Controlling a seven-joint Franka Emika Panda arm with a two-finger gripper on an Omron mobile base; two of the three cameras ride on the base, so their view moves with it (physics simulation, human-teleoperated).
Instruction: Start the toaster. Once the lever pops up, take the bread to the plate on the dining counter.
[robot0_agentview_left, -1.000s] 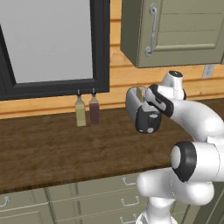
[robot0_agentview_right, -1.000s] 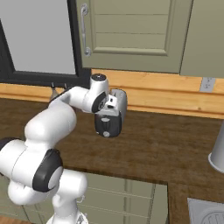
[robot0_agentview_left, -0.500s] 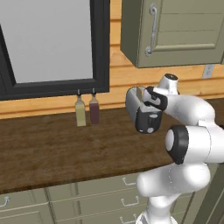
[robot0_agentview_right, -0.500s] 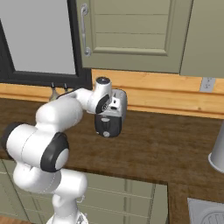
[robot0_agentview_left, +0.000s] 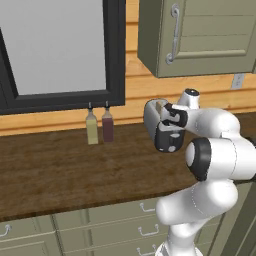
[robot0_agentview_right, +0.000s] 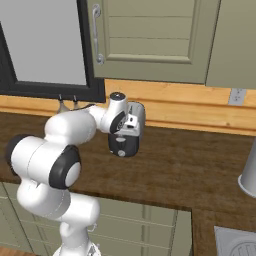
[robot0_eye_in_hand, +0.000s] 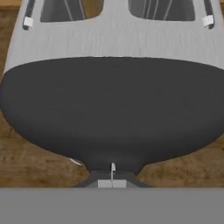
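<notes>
Toaster (robot0_eye_in_hand: 111, 109) start-up looks to be the step in hand. Nearest the hand camera, its black end panel bulges wide, with the silver top and two slots beyond it. The gripper (robot0_eye_in_hand: 111, 175) sits right at the panel's lower middle; its tips are barely visible, so I cannot tell whether they are apart or together. From the base cameras the toaster (robot0_agentview_left: 159, 131) stands on the dark wood counter (robot0_agentview_left: 60, 175), toward its back edge, with the robot's hand pressed close over the front end. A pale sliver at the top may be the bread (robot0_agentview_left: 159, 106). Farther left, two bottles (robot0_agentview_left: 99, 125) stand by the wall. Next, I judge, the lever must be pushed fully down.
</notes>
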